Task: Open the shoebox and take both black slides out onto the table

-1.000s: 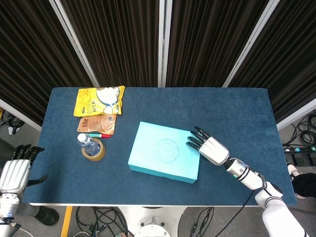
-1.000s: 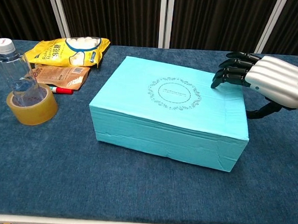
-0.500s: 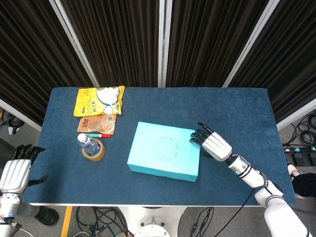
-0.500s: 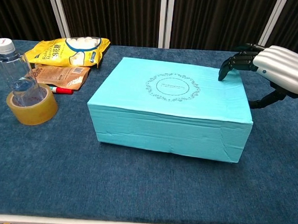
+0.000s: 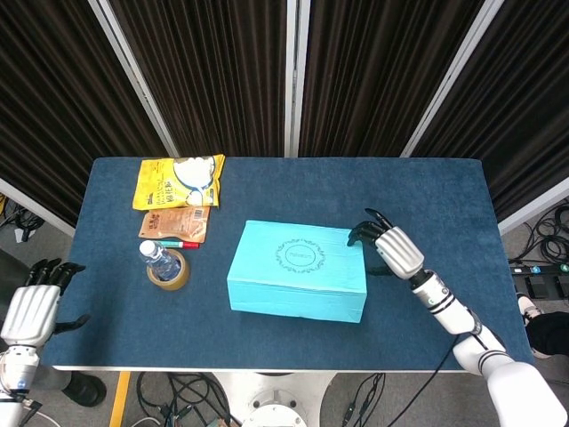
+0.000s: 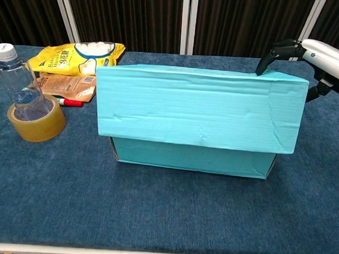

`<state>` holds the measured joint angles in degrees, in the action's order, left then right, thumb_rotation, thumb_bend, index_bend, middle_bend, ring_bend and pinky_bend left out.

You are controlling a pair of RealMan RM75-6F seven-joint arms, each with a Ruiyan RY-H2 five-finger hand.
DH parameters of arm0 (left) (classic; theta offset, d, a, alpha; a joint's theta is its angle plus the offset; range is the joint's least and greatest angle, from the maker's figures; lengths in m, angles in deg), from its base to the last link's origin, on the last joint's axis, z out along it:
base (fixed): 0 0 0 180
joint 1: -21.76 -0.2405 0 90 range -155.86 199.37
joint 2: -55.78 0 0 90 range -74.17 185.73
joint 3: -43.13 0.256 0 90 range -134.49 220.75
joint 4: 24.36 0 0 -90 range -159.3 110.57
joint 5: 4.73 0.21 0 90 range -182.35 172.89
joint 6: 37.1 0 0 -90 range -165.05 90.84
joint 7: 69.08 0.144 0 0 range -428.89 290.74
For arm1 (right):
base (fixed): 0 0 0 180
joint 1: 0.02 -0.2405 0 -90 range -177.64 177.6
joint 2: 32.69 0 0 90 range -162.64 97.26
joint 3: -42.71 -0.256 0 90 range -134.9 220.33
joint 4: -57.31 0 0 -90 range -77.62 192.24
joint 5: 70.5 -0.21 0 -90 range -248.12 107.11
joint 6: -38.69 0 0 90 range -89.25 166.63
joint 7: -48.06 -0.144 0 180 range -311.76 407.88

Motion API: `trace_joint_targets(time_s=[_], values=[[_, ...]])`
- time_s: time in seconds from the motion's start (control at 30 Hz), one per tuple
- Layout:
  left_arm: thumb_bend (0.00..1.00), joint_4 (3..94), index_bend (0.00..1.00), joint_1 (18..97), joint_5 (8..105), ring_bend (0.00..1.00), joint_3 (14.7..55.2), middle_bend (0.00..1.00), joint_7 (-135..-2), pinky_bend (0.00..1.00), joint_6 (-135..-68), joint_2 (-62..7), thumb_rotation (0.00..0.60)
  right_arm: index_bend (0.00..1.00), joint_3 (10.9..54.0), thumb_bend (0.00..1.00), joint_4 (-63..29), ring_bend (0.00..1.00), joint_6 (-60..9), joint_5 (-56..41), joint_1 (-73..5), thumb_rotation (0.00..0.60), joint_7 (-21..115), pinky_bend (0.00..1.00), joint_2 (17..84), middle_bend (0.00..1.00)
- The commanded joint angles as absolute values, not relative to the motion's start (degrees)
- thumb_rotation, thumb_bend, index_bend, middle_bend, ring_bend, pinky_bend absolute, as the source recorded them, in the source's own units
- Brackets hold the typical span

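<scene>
Bench (image 6: pixel 165 218) edge lies nearest, blue and cloth-covered. Off its near-left corner the left robot hand (image 5: pixel 31 307) hangs with fingers apart, holding nothing. At mid-bench sits the shoebox (image 6: pixel 193 157), its lid (image 6: pixel 199 108) raised off the base. The right robot hand (image 6: pixel 309 57) curls its fingertips (image 6: pixel 270 58) over the lid's far-right edge. Far left are a bottle (image 6: pixel 15 82) standing in a tape roll (image 6: pixel 36 123) and snack bags (image 6: pixel 76 56).

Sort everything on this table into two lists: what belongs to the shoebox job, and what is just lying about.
Belongs to the job:
shoebox
lid, lifted
right hand, at the lid's far right corner

Lying about:
yellow bag
brown pouch
red marker
bottle, standing in the tape roll
</scene>
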<state>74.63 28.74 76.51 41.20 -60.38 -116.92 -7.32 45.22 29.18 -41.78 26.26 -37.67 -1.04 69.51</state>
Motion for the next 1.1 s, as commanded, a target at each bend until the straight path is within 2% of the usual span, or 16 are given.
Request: trace_joint_targets(time_s=[0.03, 0.23, 0.43, 0.77, 0.93, 1.03, 1.1], values=[[0.11, 74.8, 0.21, 28.8, 76.5, 0.1, 41.2, 0.19, -60.3, 0.09, -116.9, -7.2, 0.6, 0.48, 43.8, 0.75, 23.6, 0.26, -37.8, 23.8, -38.2, 0.6, -5.9, 0.06, 66.8, 0.36], [0.11, 75.0, 0.21, 28.8, 76.8, 0.1, 41.3, 0.19, -60.4, 0.09, -117.1, -7.1, 0.6, 0.48, 41.7, 0.75, 12.1, 0.26, -29.7, 19.7, -39.6, 0.6, -13.8, 0.06, 61.2, 0.36], [0.11, 74.9, 0.21, 29.1, 77.0, 0.1, 41.1, 0.19, -60.9, 0.09, -116.9, -7.0, 0.6, 0.48, 38.9, 0.75, -1.4, 0.26, -18.4, 14.5, -42.3, 0.6, -23.9, 0.06, 53.3, 0.37], [0.11, 73.9, 0.21, 29.0, 77.6, 0.1, 41.3, 0.19, -62.7, 0.09, -117.2, -7.1, 0.6, 0.46, 33.2, 0.72, -13.9, 0.26, -0.1, 6.0, -47.1, 0.6, -35.7, 0.0, 44.4, 0.36], [0.11, 73.1, 0.21, 28.8, 78.0, 0.1, 41.5, 0.19, -63.8, 0.09, -117.5, -7.4, 0.6, 0.4, 30.9, 0.59, -13.5, 0.23, 5.8, 0.7, -48.9, 0.6, -32.1, 0.0, 44.8, 0.34], [0.11, 72.5, 0.21, 28.7, 78.1, 0.1, 41.5, 0.19, -64.6, 0.09, -117.6, -7.6, 0.6, 0.32, 28.7, 0.44, -13.4, 0.17, 9.1, -4.1, -49.9, 0.6, -29.8, 0.0, 45.4, 0.29], [0.11, 72.2, 0.21, 28.7, 78.1, 0.1, 41.5, 0.19, -65.1, 0.09, -117.7, -7.7, 0.6, 0.22, 28.3, 0.37, -12.7, 0.09, 10.4, -5.6, -50.8, 0.6, -26.1, 0.0, 45.9, 0.22]])
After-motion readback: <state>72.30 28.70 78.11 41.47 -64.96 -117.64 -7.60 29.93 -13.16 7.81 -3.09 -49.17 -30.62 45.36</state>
